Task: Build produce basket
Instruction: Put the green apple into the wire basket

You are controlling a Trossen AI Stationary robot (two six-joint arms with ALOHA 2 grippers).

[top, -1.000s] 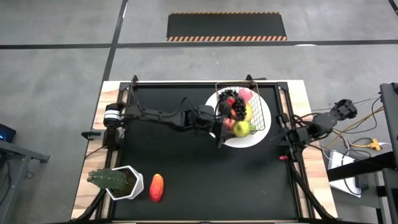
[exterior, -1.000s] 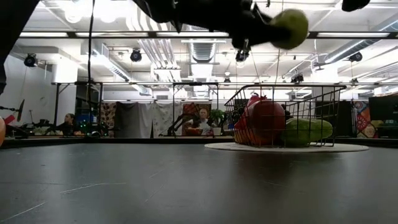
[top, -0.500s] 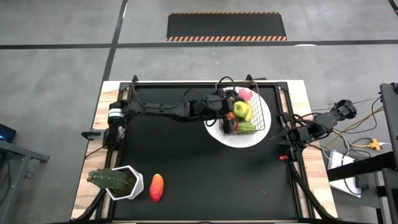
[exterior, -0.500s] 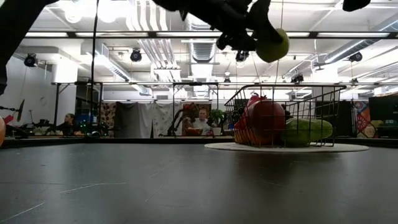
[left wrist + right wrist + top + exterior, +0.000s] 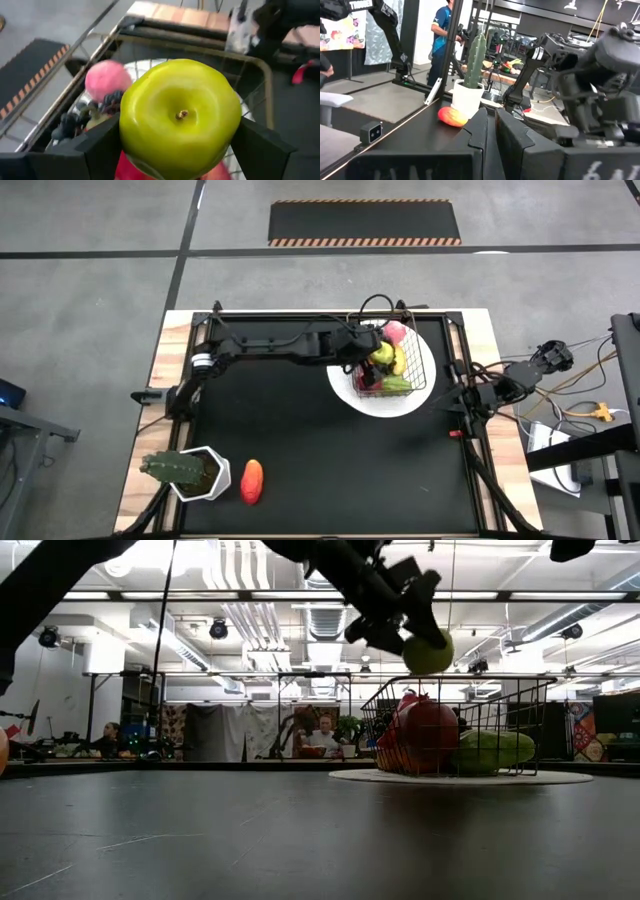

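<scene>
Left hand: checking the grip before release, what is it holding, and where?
The green apple, clamped across its sides by the left hand.

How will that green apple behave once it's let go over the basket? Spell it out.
Probably rolls: the green apple is round and smooth, and the left gripper holds it above the basket, already heaped with produce. Likely stiff: it shows no squashing between the fingers. Its glossy skin may slip easily.

Bright yellow-green apple (image 5: 180, 117), pink peach (image 5: 108, 79), dark grapes (image 5: 70, 122), red fruit (image 5: 428, 730) in grey wire basket (image 5: 500, 690) on white plate (image 5: 385, 403); black table mat (image 5: 320, 450); orange-red mango (image 5: 252, 481); green cactus (image 5: 170, 468), white pot (image 5: 215, 483).
</scene>
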